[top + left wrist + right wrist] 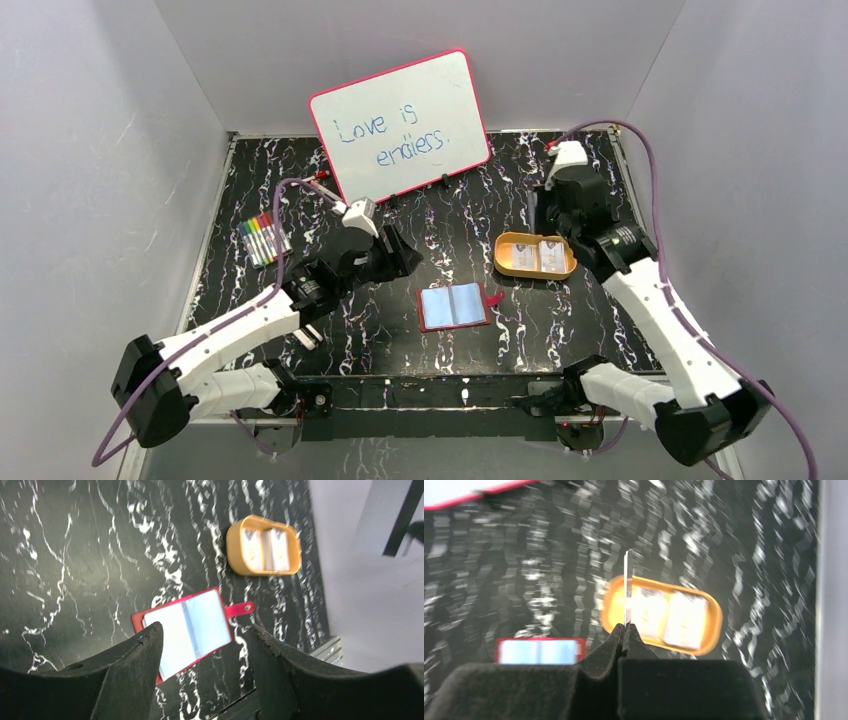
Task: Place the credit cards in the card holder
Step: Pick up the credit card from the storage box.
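Note:
The dark-red card holder (453, 307) lies open on the table, pale blue pockets up, snap tab to the right; it also shows in the left wrist view (192, 628) and the right wrist view (540, 651). Two whitish credit cards (541, 254) lie in the orange tray (508, 262), also seen in the left wrist view (266, 550). My right gripper (625, 626) is shut on a third credit card (627, 587), held edge-on above the tray. My left gripper (205, 632) is open and empty, above and left of the holder.
A pink-framed whiteboard (401, 124) leans at the back. A set of coloured markers (263, 239) lies at the left. The orange tray (711, 625) sits right of the holder. White walls close in both sides.

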`<state>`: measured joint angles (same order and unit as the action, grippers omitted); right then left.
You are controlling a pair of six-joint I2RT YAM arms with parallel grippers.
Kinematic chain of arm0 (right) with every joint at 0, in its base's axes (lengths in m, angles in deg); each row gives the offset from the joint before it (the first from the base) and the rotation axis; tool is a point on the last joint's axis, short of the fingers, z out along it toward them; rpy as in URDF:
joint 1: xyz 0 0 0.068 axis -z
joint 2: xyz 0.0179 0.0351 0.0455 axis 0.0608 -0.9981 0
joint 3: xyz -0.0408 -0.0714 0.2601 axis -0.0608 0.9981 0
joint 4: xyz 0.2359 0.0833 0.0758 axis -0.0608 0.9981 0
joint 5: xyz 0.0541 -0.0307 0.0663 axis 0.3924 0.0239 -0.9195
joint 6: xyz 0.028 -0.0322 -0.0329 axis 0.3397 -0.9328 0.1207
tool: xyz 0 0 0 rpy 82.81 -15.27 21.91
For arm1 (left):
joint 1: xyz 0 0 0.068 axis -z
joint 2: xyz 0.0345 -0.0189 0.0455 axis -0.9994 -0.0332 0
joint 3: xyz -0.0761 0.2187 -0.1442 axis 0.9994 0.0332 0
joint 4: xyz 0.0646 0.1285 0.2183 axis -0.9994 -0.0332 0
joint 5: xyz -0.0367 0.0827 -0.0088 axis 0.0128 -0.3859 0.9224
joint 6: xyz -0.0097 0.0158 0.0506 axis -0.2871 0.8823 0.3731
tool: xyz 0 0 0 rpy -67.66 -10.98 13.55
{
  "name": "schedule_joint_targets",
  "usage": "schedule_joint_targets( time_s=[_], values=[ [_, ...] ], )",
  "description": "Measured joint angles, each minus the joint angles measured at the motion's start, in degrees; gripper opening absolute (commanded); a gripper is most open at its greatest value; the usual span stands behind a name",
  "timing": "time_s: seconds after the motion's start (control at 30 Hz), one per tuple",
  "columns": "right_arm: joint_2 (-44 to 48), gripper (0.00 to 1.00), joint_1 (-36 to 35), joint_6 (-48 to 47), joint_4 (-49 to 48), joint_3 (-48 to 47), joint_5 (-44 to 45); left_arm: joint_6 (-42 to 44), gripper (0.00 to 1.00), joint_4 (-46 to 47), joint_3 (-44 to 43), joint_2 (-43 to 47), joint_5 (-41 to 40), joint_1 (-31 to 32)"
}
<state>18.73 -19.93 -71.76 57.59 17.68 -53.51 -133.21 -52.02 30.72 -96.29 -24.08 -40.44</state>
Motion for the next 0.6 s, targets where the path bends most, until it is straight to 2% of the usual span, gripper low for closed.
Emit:
schedule_joint_targets(
  time_s=[0.17,0.3,0.5,0.6],
  values=[
    [4.55,0.0,-14.71,-6.14,-9.55,-0.76,-4.94,1.14,0.63,-3.08,-5.38,4.04,-4.0,-0.55],
    [6.84,0.0,-24.44,-14.29,-19.63,1.86,-5.4,0.07,0.67,-5.77,-7.67,7.17,-3.45,-3.28],
    [13.07,0.0,-34.34,-31.41,-31.89,11.72,-1.99,-5.66,0.76,-6.78,-7.52,14.23,8.07,-16.92],
    [16.26,0.0,-36.85,-41.88,-38.36,17.22,-1.49,-9.57,0.78,-3.41,-7.54,14.91,15.67,-20.41]
  ],
)
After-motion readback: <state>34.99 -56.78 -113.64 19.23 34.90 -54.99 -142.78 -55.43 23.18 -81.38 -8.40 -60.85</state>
